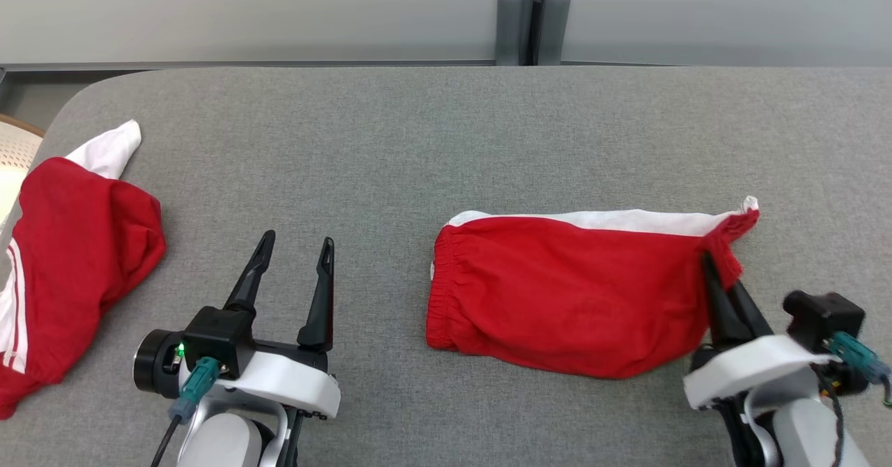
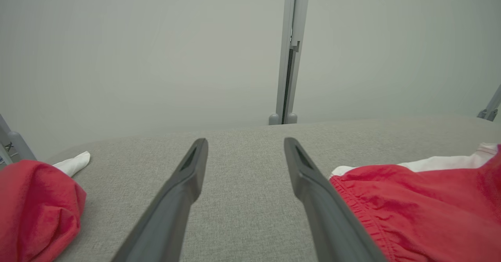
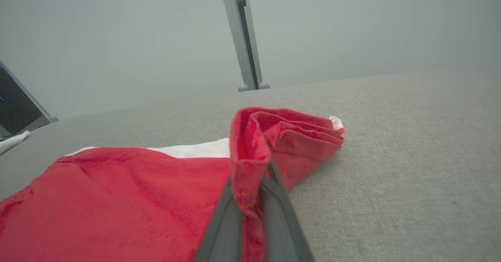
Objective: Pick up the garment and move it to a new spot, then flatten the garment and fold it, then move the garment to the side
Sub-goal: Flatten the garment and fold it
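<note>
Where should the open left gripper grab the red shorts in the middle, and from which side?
Probably the gathered elastic waistband of the red shorts, coming in low from the left: that edge faces the left gripper and lies flat, while the right gripper pinches the opposite end.

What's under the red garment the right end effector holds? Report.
Beneath the red garment, a white layer peeks out along its far edge, over the grey table. Anything else is covered.
</note>
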`<state>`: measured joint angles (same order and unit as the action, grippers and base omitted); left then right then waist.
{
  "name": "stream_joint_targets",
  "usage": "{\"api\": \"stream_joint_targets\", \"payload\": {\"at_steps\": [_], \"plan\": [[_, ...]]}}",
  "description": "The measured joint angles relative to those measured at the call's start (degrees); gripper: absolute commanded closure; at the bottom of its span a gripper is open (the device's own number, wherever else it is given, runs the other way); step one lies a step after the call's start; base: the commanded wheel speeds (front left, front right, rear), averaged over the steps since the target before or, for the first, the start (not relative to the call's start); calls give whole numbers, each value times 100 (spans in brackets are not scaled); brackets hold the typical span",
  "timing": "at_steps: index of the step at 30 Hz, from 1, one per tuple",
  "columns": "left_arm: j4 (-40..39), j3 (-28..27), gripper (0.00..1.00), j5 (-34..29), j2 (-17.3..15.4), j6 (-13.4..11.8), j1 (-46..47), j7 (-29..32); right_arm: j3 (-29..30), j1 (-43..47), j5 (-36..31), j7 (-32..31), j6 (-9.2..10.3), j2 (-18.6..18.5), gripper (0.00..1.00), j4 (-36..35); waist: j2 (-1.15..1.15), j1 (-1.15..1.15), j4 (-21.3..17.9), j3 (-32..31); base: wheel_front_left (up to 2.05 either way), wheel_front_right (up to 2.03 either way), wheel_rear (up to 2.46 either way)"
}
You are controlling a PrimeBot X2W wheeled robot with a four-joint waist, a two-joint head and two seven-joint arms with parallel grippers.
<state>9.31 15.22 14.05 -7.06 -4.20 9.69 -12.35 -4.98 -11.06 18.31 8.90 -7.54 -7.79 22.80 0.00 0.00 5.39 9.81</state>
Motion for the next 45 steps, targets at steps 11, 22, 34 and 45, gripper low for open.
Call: {"api": "stream_joint_targets", "payload": {"at_steps": [11,22,34,45], "plan": [[56,57,0,23,16,-41,20,22,-2409,-692,347,-567,1,448,100,-565,0,0,271,-77,0,0,0],[111,88,0,77,26,-78,42,-12,-3318,-663,879,-378,2,481,0,392,0,0,412,-32,0,0,0],[108,83,0,97,-111,-149,37,-40,-2575,-766,769,480,2,66,0,-350,0,0,227,-152,0,0,0],[-74,-22,0,75,-356,-278,-213,-22,-167,191,-4,208,3,-349,0,-1007,0,0,-42,-371,0,0,0]]}}
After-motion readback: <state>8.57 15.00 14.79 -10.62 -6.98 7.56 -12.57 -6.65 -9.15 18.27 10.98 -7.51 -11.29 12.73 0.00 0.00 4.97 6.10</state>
